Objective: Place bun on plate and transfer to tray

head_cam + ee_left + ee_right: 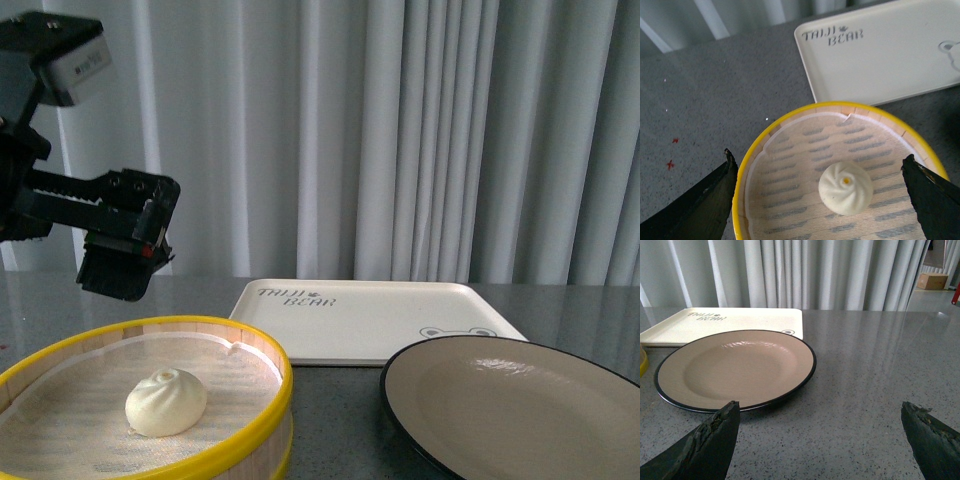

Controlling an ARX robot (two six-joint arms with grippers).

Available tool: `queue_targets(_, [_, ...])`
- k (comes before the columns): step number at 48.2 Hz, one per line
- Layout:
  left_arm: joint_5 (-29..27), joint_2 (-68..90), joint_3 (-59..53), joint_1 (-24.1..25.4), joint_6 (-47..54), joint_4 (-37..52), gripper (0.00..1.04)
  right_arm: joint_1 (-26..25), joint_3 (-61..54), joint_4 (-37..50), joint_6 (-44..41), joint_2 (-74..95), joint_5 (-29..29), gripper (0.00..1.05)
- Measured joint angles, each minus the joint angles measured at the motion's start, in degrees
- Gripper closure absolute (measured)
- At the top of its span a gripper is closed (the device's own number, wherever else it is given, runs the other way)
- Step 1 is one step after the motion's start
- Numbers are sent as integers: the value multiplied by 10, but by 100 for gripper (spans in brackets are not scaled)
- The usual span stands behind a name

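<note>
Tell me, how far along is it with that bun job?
Nothing looks done yet: the bun sits in the steamer basket, and the plate and tray are both bare. In hand: the left pincer hangs open over the bun; the right pincer is open near the plate. To do: the grasp, plating and the tray transfer.
</note>
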Motion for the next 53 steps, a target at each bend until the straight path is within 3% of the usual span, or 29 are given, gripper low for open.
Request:
queue_targets(19, [21, 74, 34, 4, -47, -64, 7, 0, 0, 0, 0, 0, 0, 9])
queue_targets(33, [-5, 105, 34, -16, -41, -40, 7, 0, 0, 0, 0, 0, 0, 9])
queue_targets(53, [-2, 143, 30, -28, -56, -30, 7, 0, 0, 0, 0, 0, 0, 9])
